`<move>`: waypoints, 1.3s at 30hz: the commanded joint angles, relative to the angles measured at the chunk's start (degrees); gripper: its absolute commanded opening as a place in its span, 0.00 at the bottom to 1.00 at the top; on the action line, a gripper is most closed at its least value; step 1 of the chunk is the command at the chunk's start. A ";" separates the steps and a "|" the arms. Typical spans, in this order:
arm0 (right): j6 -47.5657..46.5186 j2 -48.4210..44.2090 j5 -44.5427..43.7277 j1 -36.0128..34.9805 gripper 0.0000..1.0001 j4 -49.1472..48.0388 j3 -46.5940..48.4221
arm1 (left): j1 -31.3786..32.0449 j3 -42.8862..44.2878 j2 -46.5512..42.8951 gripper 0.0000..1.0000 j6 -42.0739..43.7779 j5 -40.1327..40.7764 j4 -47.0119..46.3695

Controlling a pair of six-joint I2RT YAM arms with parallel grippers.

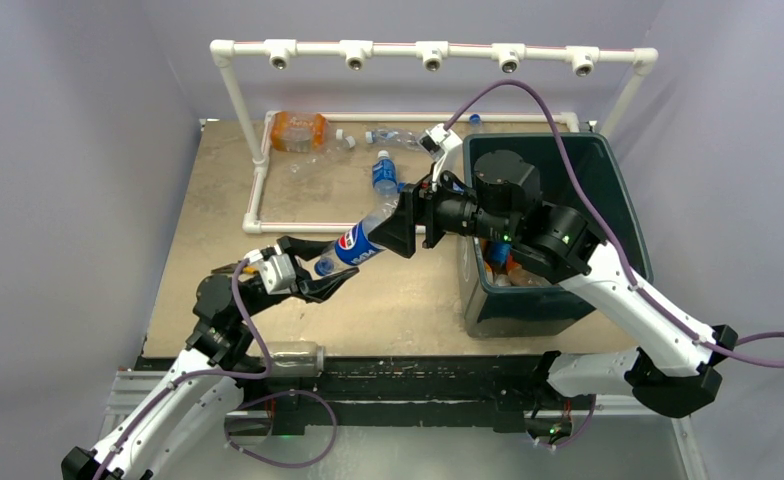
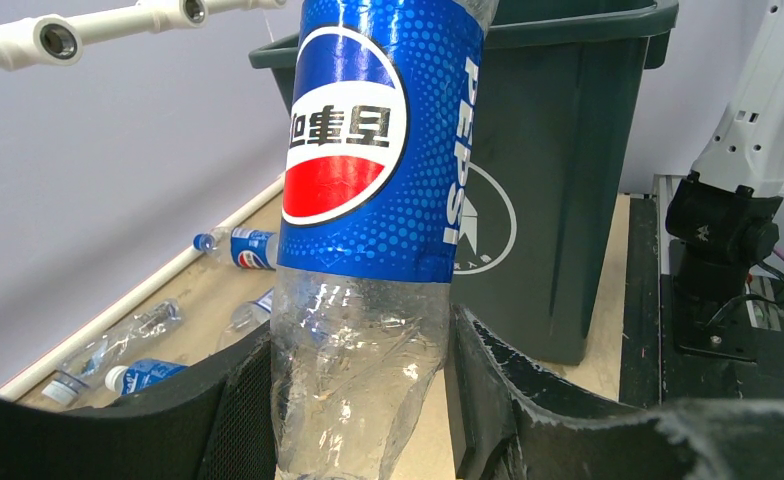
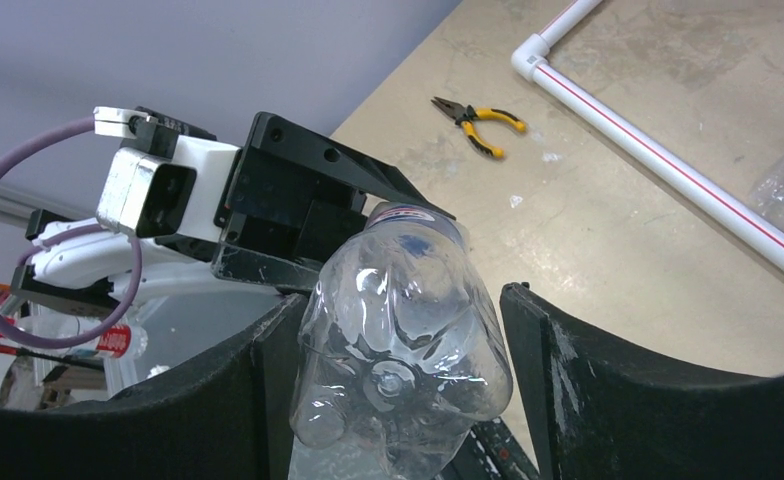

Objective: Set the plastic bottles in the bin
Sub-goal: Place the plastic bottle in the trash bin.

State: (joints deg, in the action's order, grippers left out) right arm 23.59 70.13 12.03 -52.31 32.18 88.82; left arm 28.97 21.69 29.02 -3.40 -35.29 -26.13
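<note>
Pepsi bottle [image 1: 360, 243]: clear, dented plastic with a blue label and a red-white-blue roundel. It is lifted above the middle of the surface [image 1: 408, 310] and is steeply tilted, base end up. Its cap end points to 8 o'clock, pinched by the left fingers [image 2: 488, 380]. Its base points to 2 o'clock between the right fingers [image 3: 568, 370], where contact is unclear.
Bin [image 1: 518, 310]: dark green tub with a white recycling logo, upright at 3 o'clock.
Binned bottles [image 1: 496, 265]: orange and blue bits show inside; the rest is hidden.
Orange bottle [image 1: 298, 130]: lies at 11 o'clock.
Blue-label bottle [image 1: 385, 175]: clear with a white cap, lying at 12 o'clock.
Far clear bottles [image 1: 398, 137]: lie along the far edge at 12 o'clock.
Near clear bottle [image 1: 293, 358]: lies at 7 o'clock on the near edge.
</note>
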 commanded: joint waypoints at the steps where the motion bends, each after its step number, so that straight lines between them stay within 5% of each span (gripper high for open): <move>1: 0.58 -0.60 1.77 0.28 0.68 -3.56 -0.62 | 0.21 -0.06 -0.10 0.18 0.40 0.13 -2.87; 5: 0.73 -1.14 1.93 0.26 0.46 -4.58 -1.28 | 0.21 0.07 -0.01 0.26 -0.15 0.33 -2.93; 10: -0.37 -6.45 -0.25 0.28 0.30 -10.37 -3.96 | 0.21 2.05 -0.22 0.85 -3.32 4.53 -1.17; 13: -3.18 -12.98 -3.93 0.28 0.20 -19.47 -9.17 | 0.21 3.41 -1.54 0.99 -8.84 10.53 -2.50; 16: -4.42 -20.08 -6.17 0.28 0.01 -30.09 -16.84 | 0.19 6.06 -1.96 0.99 -16.92 18.18 -3.20; 24: -6.17 -29.58 -10.12 0.28 0.00 -51.58 -33.41 | 0.21 21.19 5.11 0.99 -42.04 32.10 10.31; 31: -3.85 -34.00 -11.81 0.28 0.00 -66.64 -43.74 | 0.21 12.14 7.65 0.99 -61.95 29.01 -19.39; 39: -1.36 -34.71 -10.62 0.28 0.00 -79.25 -50.64 | 0.21 12.13 16.05 0.94 -70.19 24.68 -30.52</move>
State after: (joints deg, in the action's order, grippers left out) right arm 20.58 36.18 1.39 -52.07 -34.63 39.68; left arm 29.02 33.85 43.07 -66.70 -8.40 -46.35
